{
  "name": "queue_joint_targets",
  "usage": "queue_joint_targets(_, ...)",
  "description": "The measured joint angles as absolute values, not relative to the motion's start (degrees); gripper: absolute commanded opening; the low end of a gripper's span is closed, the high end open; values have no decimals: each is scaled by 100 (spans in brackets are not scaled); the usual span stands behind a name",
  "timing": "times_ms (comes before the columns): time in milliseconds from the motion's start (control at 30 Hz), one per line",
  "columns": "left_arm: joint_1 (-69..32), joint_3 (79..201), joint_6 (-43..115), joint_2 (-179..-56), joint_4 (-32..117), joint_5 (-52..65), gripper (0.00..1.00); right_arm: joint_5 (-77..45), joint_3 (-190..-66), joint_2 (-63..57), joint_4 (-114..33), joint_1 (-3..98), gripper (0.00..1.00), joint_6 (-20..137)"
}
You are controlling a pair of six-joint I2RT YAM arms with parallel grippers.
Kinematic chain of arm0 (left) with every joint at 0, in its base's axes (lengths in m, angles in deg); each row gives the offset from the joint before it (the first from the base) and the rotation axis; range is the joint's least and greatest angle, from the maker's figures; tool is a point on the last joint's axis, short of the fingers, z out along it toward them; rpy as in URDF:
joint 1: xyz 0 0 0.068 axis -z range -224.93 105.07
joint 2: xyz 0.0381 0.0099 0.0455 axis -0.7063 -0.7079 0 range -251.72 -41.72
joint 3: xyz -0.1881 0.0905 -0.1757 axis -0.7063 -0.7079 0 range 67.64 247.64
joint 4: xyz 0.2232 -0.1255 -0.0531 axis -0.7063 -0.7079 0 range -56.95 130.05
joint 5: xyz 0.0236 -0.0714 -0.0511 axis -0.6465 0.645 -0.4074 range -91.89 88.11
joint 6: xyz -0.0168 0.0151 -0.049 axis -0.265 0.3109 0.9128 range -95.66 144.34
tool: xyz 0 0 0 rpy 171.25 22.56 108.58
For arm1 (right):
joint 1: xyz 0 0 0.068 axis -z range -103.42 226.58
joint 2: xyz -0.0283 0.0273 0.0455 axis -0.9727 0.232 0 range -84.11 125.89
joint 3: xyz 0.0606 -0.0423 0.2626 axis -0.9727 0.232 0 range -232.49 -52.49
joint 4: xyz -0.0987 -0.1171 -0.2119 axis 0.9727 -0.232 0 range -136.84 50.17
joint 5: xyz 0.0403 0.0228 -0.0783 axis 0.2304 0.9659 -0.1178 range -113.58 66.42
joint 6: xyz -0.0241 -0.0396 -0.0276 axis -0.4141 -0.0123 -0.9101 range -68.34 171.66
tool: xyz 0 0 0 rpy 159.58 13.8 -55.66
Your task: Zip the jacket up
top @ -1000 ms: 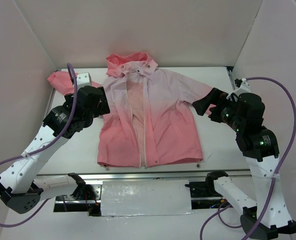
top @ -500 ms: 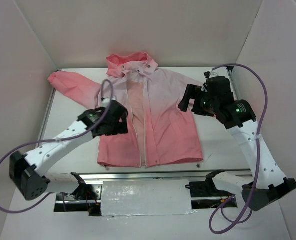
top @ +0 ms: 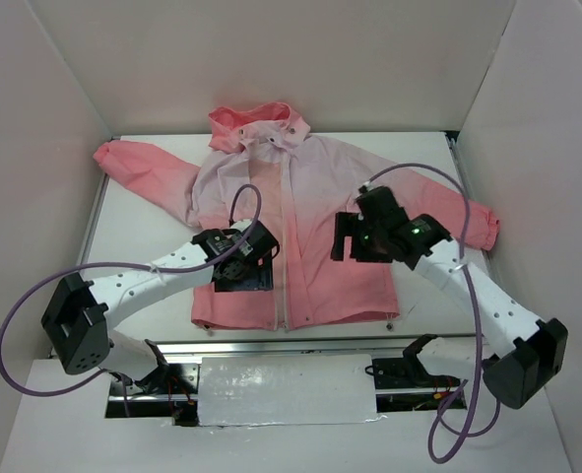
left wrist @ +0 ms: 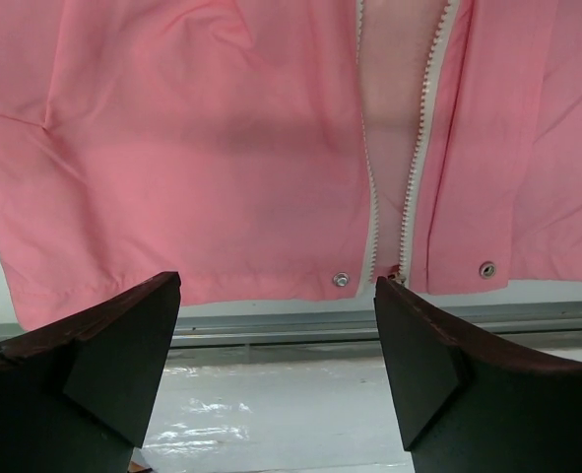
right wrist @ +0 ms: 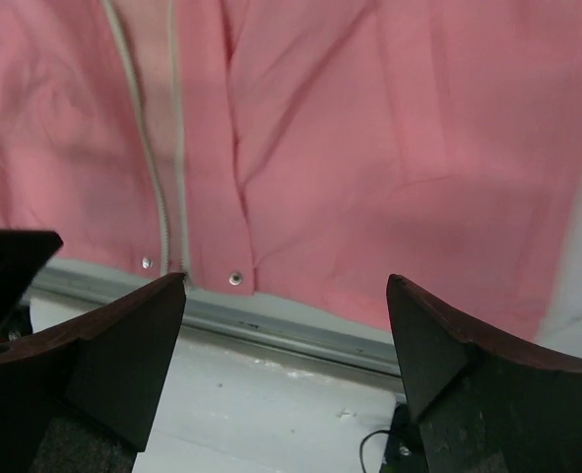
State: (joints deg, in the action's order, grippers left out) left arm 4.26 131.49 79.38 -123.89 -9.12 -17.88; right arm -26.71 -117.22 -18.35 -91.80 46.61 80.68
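**Both grippers wide apart over an unzipped jacket**

The jacket lies flat, front up, on the white surface, hood far from the arm bases and sleeves spread to either side. The left gripper is over the left front panel near the hem, its fingers spread wide and holding nothing. Beside it the white zipper runs as two separate rows of teeth that stay apart even at the hem, a metal snap on each side. The right gripper is over the right panel, equally wide and empty.
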Motion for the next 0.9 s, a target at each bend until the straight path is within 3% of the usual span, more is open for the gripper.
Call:
queue_joint_targets(300,430,13149,8179,-11703,-862,-1939,95,-2534,-11008,-412,-8127,2687,82,9211)
queue_joint_targets(433,402,13143,8174,-11279,-764,-1952,96,-2604,-11012,300,-7803,2409,82,9587)
queue_joint_targets(567,356,12987,8166,-11087,-700,-1934,97,-2636,-11010,761,-7648,2261,76,9795)
queue_joint_targets(900,286,12900,8105,-10857,-724,-1856,99,-2752,-11010,1183,-7576,2182,65,10175)
